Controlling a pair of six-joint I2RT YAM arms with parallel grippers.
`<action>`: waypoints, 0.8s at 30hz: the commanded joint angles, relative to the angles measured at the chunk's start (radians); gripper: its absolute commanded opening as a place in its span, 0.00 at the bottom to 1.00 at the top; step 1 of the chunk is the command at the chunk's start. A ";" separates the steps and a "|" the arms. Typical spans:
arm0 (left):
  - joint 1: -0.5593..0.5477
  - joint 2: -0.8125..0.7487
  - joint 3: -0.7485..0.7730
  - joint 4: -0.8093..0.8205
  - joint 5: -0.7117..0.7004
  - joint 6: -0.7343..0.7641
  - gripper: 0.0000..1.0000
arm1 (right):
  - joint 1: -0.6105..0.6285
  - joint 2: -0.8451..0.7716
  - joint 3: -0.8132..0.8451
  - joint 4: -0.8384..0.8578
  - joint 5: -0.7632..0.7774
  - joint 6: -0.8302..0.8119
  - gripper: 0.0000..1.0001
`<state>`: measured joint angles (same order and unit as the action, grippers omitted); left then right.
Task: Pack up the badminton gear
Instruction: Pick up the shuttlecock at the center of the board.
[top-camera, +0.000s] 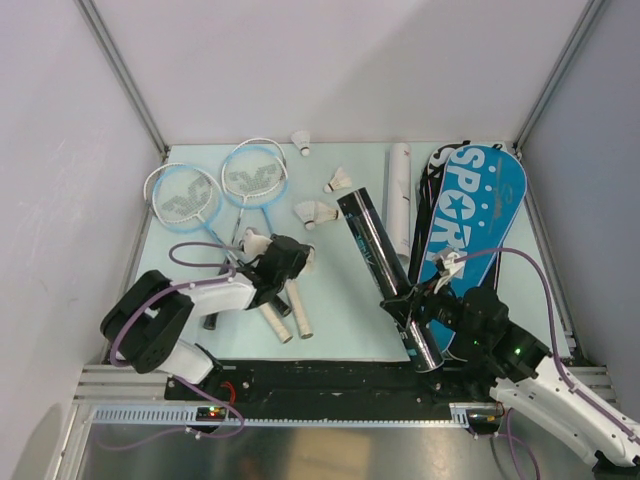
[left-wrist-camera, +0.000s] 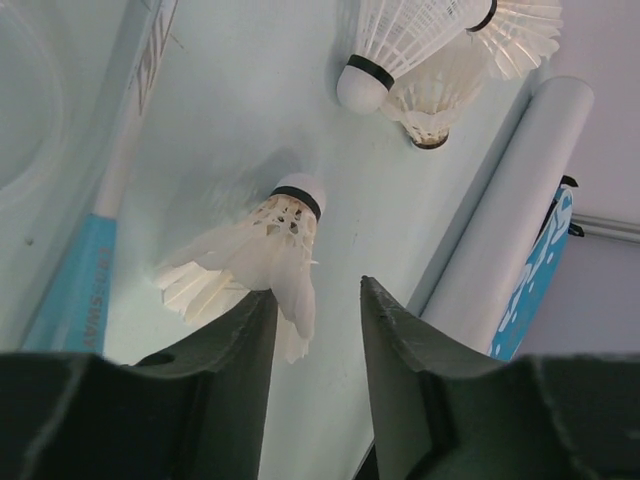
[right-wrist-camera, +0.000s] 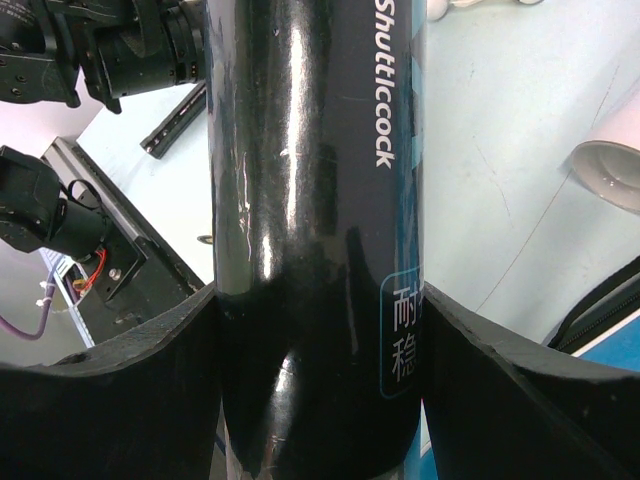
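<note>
Glossy black tube (right-wrist-camera: 310, 200) clamped in right jaws; left jaws half-open (straddling feathery shuttlecock (left-wrist-camera: 262, 248))

pale mat (top-camera: 340, 305) — rackets (top-camera: 183, 200), shuttlecocks (top-camera: 318, 212), bag (top-camera: 470, 210)

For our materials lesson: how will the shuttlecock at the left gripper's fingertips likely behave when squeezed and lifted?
The shuttlecock is probably very light: mostly thin feathers. Its frayed skirt looks fragile and may crush under the left gripper. Lying on its side, it might roll if nudged.

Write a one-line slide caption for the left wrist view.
Left pincer straddling the feathers of a shuttlecock, three more shuttlecocks and a white tube beyond.
</note>
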<state>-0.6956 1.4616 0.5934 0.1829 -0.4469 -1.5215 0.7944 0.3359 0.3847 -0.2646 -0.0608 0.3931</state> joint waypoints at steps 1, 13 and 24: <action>0.000 0.035 0.020 0.110 -0.060 0.000 0.39 | -0.002 0.010 0.051 0.106 -0.003 0.017 0.36; 0.064 -0.165 0.004 0.129 0.011 0.243 0.00 | -0.006 0.136 0.048 0.219 0.111 -0.032 0.35; 0.291 -0.368 0.438 -0.480 0.477 0.859 0.00 | -0.071 0.303 0.039 0.538 0.111 -0.481 0.34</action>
<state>-0.4469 1.1687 0.8459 -0.0154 -0.1665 -0.9916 0.7689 0.6094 0.3855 0.0387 0.0456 0.1265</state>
